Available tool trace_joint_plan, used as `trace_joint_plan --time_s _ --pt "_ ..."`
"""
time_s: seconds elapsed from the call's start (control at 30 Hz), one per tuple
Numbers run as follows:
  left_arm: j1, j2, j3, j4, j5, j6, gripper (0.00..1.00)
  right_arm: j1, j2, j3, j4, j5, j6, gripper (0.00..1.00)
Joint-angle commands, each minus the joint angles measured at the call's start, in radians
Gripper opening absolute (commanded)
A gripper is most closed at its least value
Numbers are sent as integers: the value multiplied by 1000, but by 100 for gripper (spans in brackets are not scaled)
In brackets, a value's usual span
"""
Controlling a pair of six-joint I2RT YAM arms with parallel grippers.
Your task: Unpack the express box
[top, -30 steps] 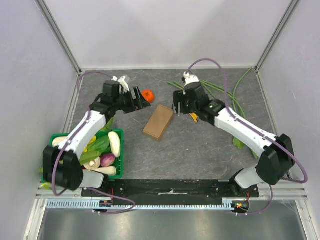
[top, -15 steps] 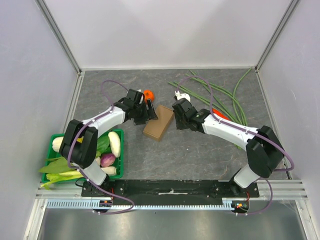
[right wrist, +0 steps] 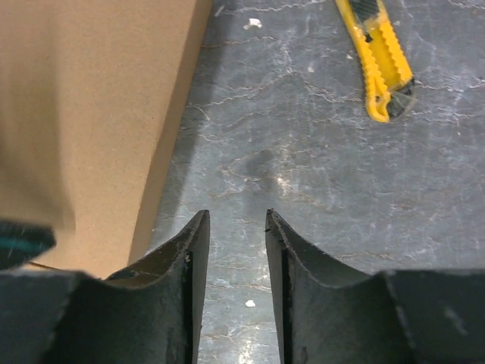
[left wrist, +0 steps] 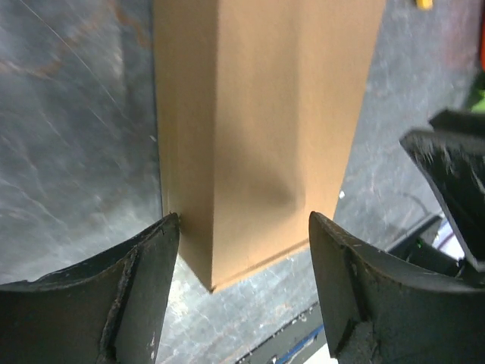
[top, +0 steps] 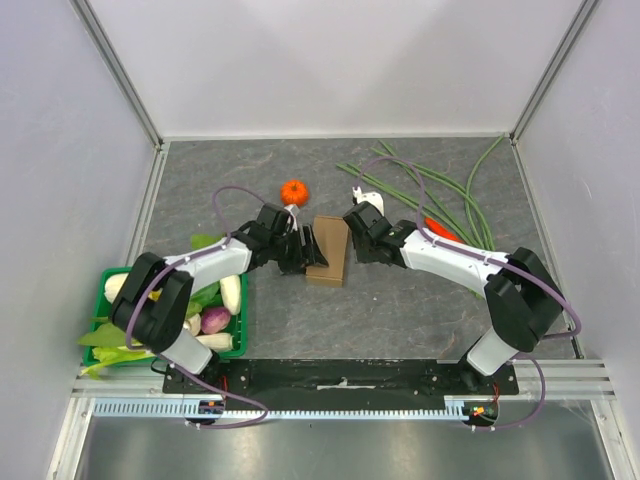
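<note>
The express box [top: 330, 250] is a plain brown carton lying shut on the grey table, its long side running near to far. My left gripper [top: 307, 250] is low at its left side. In the left wrist view the fingers [left wrist: 151, 265] are wide open and straddle the near end of the box [left wrist: 265, 136], with the tips close to its sides. My right gripper [top: 360, 240] is at the box's right side. In the right wrist view its jaws [right wrist: 235, 220] stand a narrow gap apart with only table between them, and the box [right wrist: 83, 114] lies to their left.
A small pumpkin lies behind the box, to its left. A yellow utility knife [right wrist: 379, 61] lies on the table ahead of the right gripper. Long green beans [top: 440, 185] and a red vegetable [top: 441, 230] lie back right. A green crate [top: 240, 338] of vegetables stands front left.
The box has turned from a diagonal lie to straight near-to-far. My left gripper has moved nearer and lower to the box's left side, uncovering the pumpkin. The right gripper shifted only slightly.
</note>
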Motion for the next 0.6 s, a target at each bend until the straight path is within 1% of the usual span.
trace_joint_plan --time_s 0.0,0.03,0.07,0.1,0.17,0.2,0.23,0.3,0.33,0.4,0.43,0.57 --pt "-25 -117 -63 113 72 -68 75 3 -5 41 -45 73 16 48" --pt "-25 -137 -81 116 57 -68 75 3 -2 49 -46 72 13 51" --pt "-25 -160 -83 75 38 -64 75 5 1 52 -46 67 8 54" --pt "-23 -198 -63 38 6 -56 75 14 4 58 -43 49 -4 66" --pt "-23 -245 -30 -48 -113 -32 77 37 13 86 -43 55 -50 74" --pt "-23 -289 1 -123 -162 -29 79 65 16 98 -43 67 -57 81" --pt "-22 -308 15 -158 -260 -24 81 77 24 122 -45 84 -64 85" --pt "-14 -347 55 -250 -351 -18 82 109 41 156 -55 96 -62 92" --pt "-8 -372 69 -277 -421 -16 83 118 67 197 -75 118 -50 94" --pt "18 -394 107 -324 -468 -12 84 150 101 239 -98 147 -33 98" --pt "27 -412 119 -358 -500 -7 84 161 134 277 -120 179 -18 98" --pt "56 -452 165 -427 -557 16 86 195 208 336 -128 198 76 98"
